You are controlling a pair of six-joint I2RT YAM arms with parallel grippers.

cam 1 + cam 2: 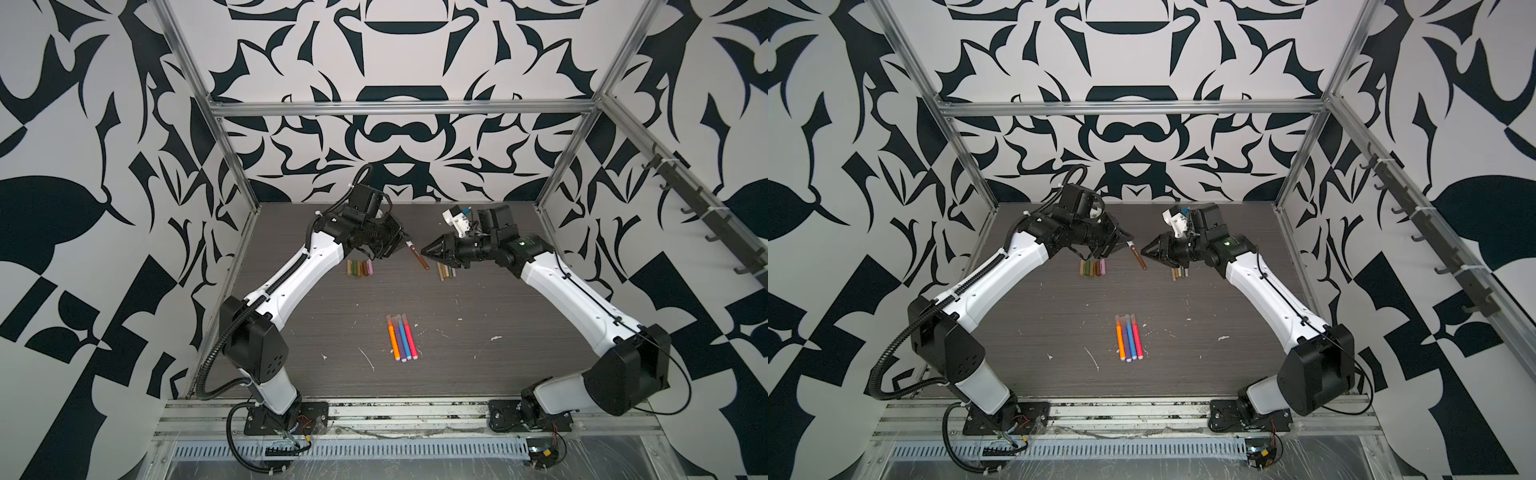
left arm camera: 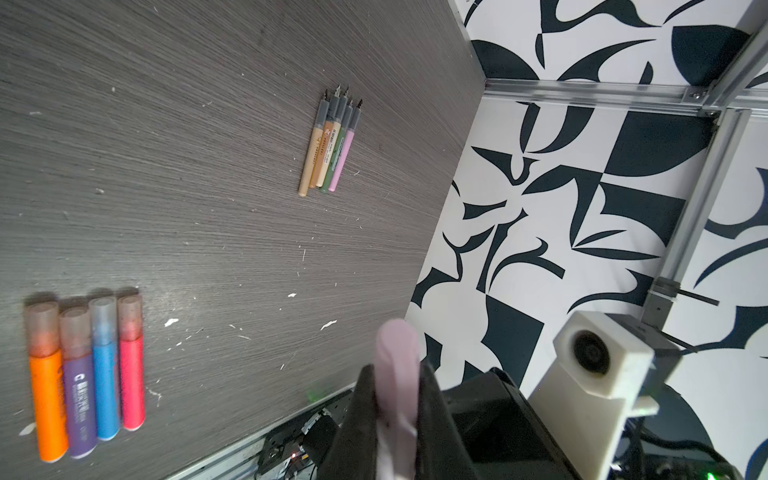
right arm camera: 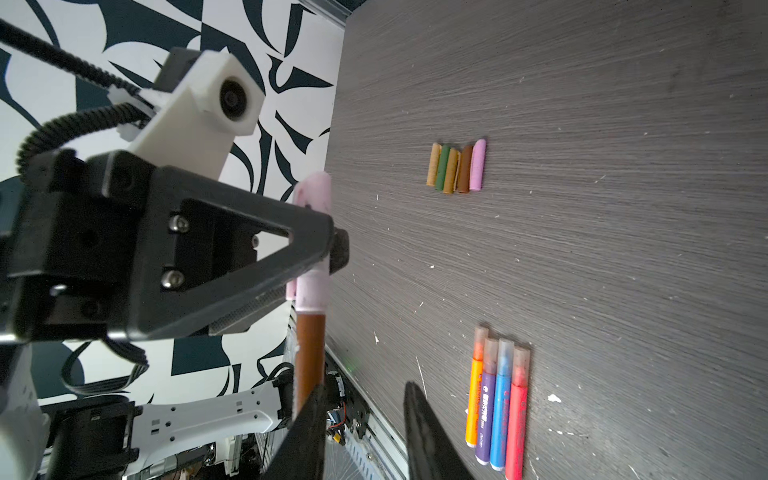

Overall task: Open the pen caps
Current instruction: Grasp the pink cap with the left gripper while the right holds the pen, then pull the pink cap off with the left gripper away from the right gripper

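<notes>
My left gripper [image 1: 400, 243] is clamped on the pink cap [image 2: 397, 361] of the brown pen [image 1: 419, 257], held above the table [image 1: 478, 332] at far centre. The barrel [image 3: 309, 357] slants from that cap toward near-right and ends at my right gripper [image 1: 428, 252], whose jaws stand apart, with the barrel beside one finger [image 3: 309, 432] and not clearly between them. I judge the right arm nearest to grab the barrel and pull along that axis; loose caps [image 1: 360, 267] lie below the left gripper, uncapped thin pens [image 1: 446, 272] below the right, and four thick capped pens [image 1: 401, 340] near centre, well apart, nothing in the way.
</notes>
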